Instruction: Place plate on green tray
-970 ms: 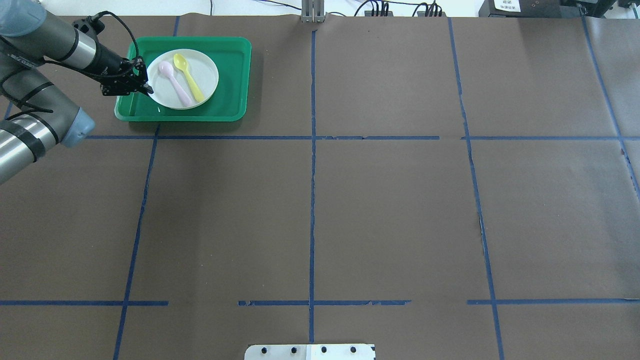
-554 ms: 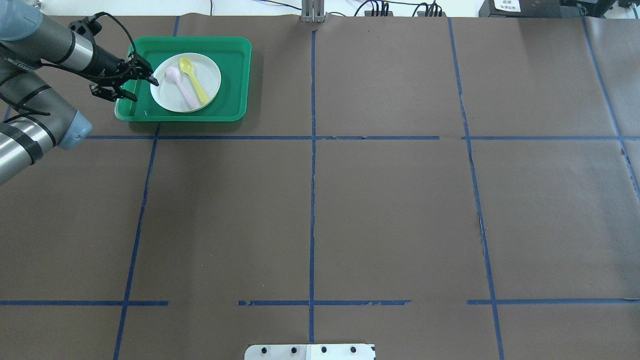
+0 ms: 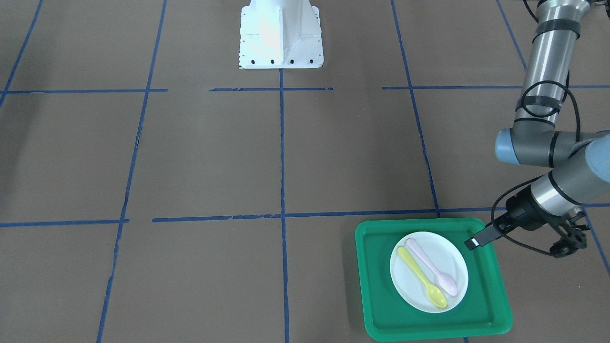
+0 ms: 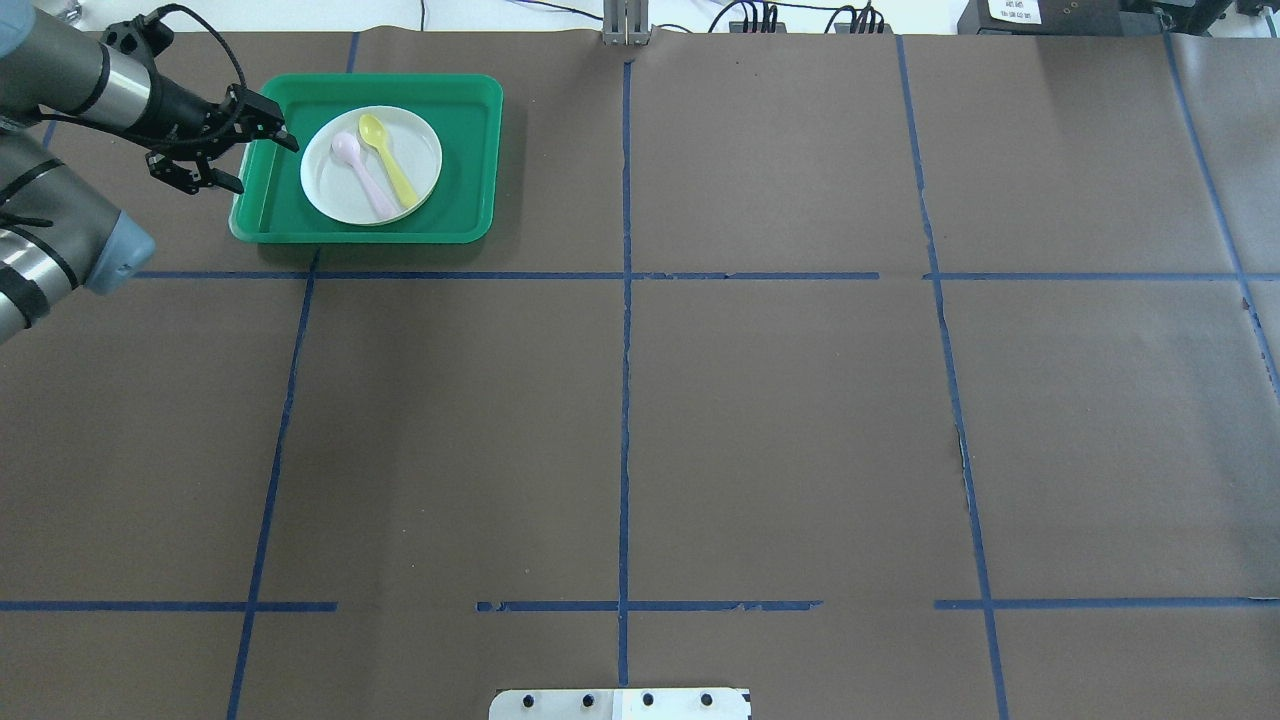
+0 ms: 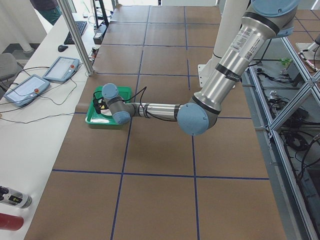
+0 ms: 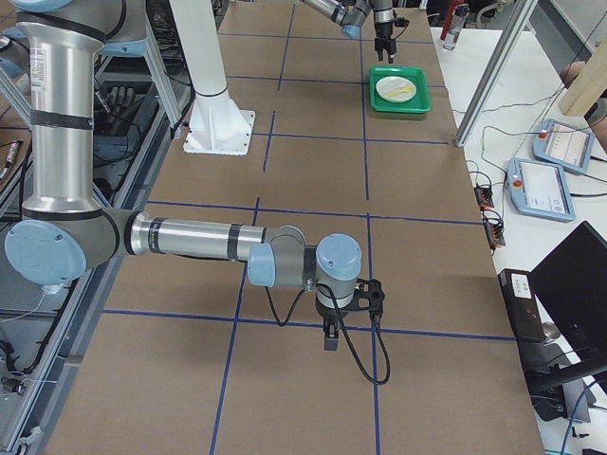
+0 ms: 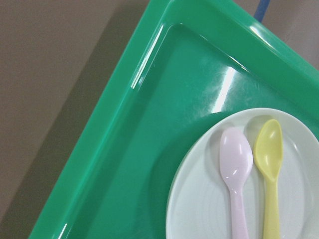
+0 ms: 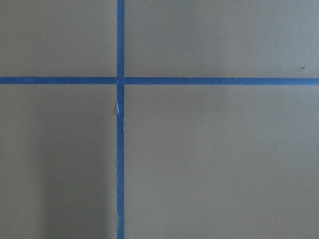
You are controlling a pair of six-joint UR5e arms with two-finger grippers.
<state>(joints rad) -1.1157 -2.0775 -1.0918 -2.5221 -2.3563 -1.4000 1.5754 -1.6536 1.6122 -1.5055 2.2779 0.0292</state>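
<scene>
The white plate [image 4: 418,150] lies flat inside the green tray [image 4: 465,150] at the table's far left. It holds a pink spoon [image 4: 352,165] and a yellow spoon [image 4: 385,160]. My left gripper [image 4: 262,165] is open and empty, hovering over the tray's left edge, just clear of the plate's left rim. The left wrist view shows the plate [image 7: 199,199] and the tray [image 7: 149,149] from close above, with no fingers in view. My right gripper [image 6: 330,336] shows only in the exterior right view, low over bare table far from the tray; I cannot tell if it is open.
Brown paper with blue tape lines [image 4: 625,400] covers the table. The robot's white base plate [image 3: 280,33] sits at the near edge. Cables and a grey post [image 4: 625,25] line the far edge behind the tray.
My left gripper was closed on the plate's left rim; it has opened and drawn back to the left. The plate now rests on the tray, slightly further right.
</scene>
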